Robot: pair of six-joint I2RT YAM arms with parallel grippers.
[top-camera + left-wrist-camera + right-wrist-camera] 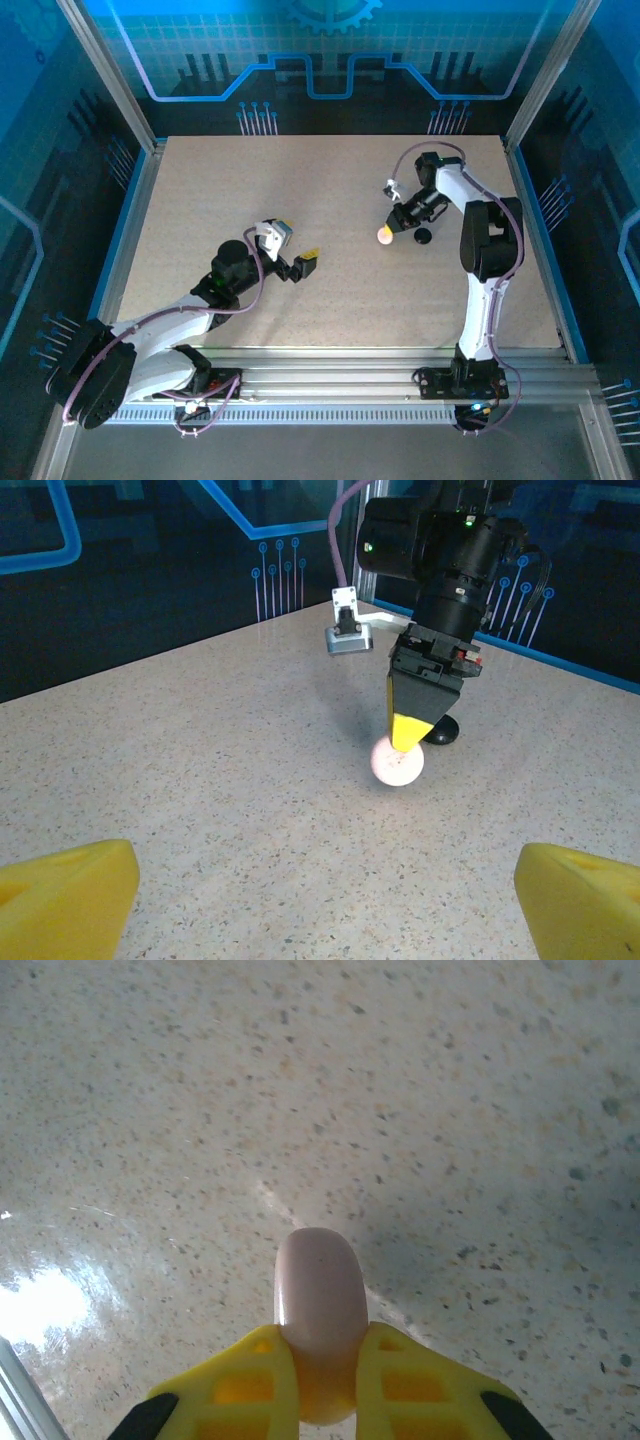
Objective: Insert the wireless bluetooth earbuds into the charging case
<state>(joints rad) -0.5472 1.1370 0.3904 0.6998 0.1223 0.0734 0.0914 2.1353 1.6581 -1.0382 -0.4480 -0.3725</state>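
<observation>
The charging case (pixel 384 235) is sitting a little right of the table's middle, pinched between the yellow fingers of the right gripper (pixel 391 228). In the right wrist view the pale pink case (pixel 320 1300) is standing on edge, its rounded rim sticking out past the fingertips, and the two yellow fingers (pixel 245 1385) are pressing against its flat sides. From the left wrist camera the case (pixel 397 762) is showing as a round pink disc hanging right under the tip of the right gripper (pixel 405 730), which is pointing steeply down at the speckled tabletop. The case is sitting very low over the surface, and it is not possible to tell whether it is touching it.

A small black piece (pixel 422 236) is lying on the table just to the right of the case, close to it but apart; it (pixel 443 730) is peeking out behind the right gripper's fingers and is too small to make out further.

The left gripper (pixel 297 246) is staying well apart from the case, left of the table's middle and nearer the front edge, aiming toward the right arm. Its fingers (pixel 65 890) are spreading wide with nothing between them, only bare tabletop showing in the gap.
</observation>
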